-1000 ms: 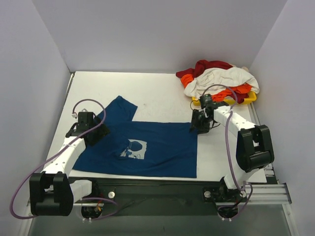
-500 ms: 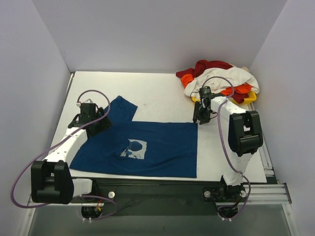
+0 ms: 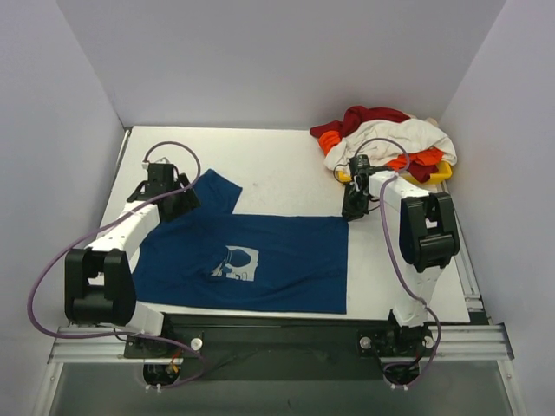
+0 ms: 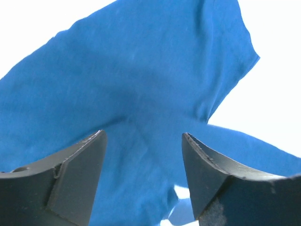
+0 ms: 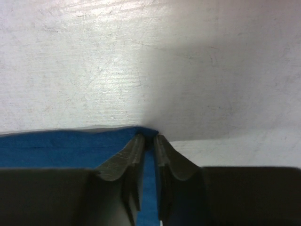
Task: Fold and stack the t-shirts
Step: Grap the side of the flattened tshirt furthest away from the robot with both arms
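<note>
The dark blue t-shirt (image 3: 260, 260) with a pale square print lies spread flat on the white table. My left gripper (image 3: 173, 201) is open, its jaws wide apart, over the shirt's far-left sleeve area; the left wrist view shows blue cloth (image 4: 141, 94) between and beyond the jaws, not gripped. My right gripper (image 3: 349, 211) is shut on the shirt's far-right corner (image 5: 149, 136), pinching the blue hem at table level. A heap of dark red, white and orange t-shirts (image 3: 386, 139) lies at the back right.
The heap lies on a flat yellow tray (image 3: 442, 172) near the right wall. White walls close in the table on the left, back and right. Bare white table (image 3: 277, 165) lies beyond the blue shirt.
My left gripper has moved away from me up along the shirt's left side to the sleeve. My right gripper has moved down onto the shirt's far-right corner.
</note>
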`<state>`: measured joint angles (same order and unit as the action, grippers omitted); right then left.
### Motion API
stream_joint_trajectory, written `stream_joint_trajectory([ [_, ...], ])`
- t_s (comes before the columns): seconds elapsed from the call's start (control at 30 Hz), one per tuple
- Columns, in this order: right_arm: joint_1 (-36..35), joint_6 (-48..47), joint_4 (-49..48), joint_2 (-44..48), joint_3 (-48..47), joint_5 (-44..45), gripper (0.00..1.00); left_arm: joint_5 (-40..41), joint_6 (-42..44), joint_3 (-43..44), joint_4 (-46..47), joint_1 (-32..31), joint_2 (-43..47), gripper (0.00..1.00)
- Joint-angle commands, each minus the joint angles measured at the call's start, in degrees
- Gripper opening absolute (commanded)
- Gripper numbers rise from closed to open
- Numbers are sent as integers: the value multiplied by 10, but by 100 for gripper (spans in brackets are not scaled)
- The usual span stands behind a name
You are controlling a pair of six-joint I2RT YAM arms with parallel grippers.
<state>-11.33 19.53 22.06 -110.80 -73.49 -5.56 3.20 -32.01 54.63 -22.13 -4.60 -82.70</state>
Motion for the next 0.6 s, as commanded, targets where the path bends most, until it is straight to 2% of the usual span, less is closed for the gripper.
stream_joint_trajectory([
  [0.0,-2,7,13,-5,2,-1,11,8,26,66,41,-4,-60,75],
  [0.1,-2,15,13,2,9,-4,3,12,35,128,55,-4,-123,73],
  [0.2,-2,21,13,11,18,-9,0,14,44,192,78,-4,-186,70],
  [0.47,-2,26,12,20,34,-15,0,17,43,353,104,-6,-333,67],
  [0.57,-4,29,13,23,38,-19,0,16,47,388,106,-11,-393,66],
])
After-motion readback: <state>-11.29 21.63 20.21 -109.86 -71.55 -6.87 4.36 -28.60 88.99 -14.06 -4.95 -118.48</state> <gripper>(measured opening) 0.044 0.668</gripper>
